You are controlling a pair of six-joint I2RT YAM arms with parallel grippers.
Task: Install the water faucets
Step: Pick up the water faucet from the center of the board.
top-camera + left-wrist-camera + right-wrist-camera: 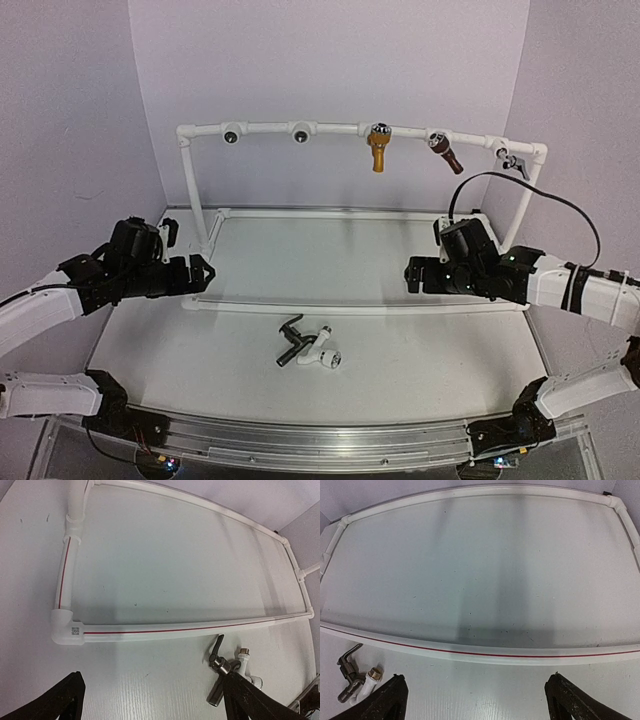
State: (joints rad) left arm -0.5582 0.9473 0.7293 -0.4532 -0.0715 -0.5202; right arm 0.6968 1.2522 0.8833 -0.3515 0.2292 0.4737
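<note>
Dark faucet (pixel 291 338) and white faucet (pixel 323 352) lie touching on table (pixel 150 350), base side of front pipe (pixel 400 309). Dark one's axis runs near-far, closer to left gripper (pixel 203 272). Left gripper and right gripper (pixel 411 276) both spread apart, empty.

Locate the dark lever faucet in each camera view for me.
Top external: dark faucet lies low centre, beside the white faucet.
Left wrist: dark faucet bottom right.
Right wrist: dark faucet bottom left corner.
Shared landmark: the frame's near pipe, just beyond it in all three.
</note>
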